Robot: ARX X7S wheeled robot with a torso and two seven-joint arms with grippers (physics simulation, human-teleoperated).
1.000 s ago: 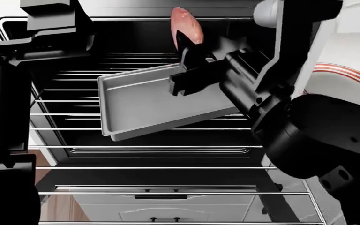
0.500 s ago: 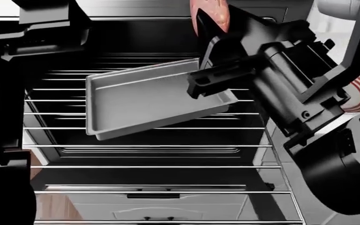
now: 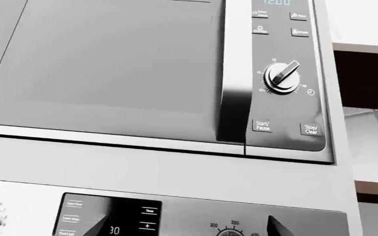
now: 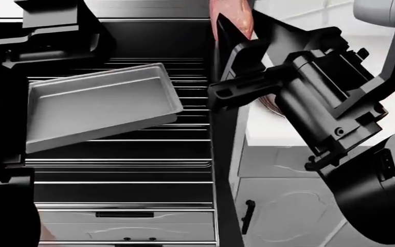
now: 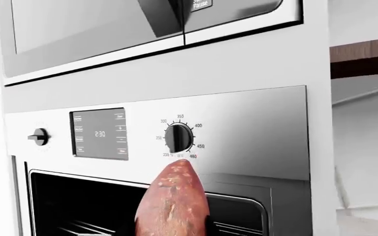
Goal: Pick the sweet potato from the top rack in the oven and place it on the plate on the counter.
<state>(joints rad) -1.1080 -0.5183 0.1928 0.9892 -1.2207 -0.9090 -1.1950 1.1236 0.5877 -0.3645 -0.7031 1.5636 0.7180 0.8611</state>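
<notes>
We hold the sweet potato (image 4: 230, 18) clamped in the right gripper (image 4: 226, 36), clear of the oven (image 4: 142, 149); next, we carry it to the plate (image 4: 271, 105). Left gripper state: cannot tell.

Tray and microwave in view
A grey baking tray (image 4: 98, 105) lay tilted on wire racks; a microwave (image 3: 110, 69) showed its dial (image 3: 282, 77).

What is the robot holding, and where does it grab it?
The right gripper holds the sweet potato by its lower end. The left gripper is partly in view.
</notes>
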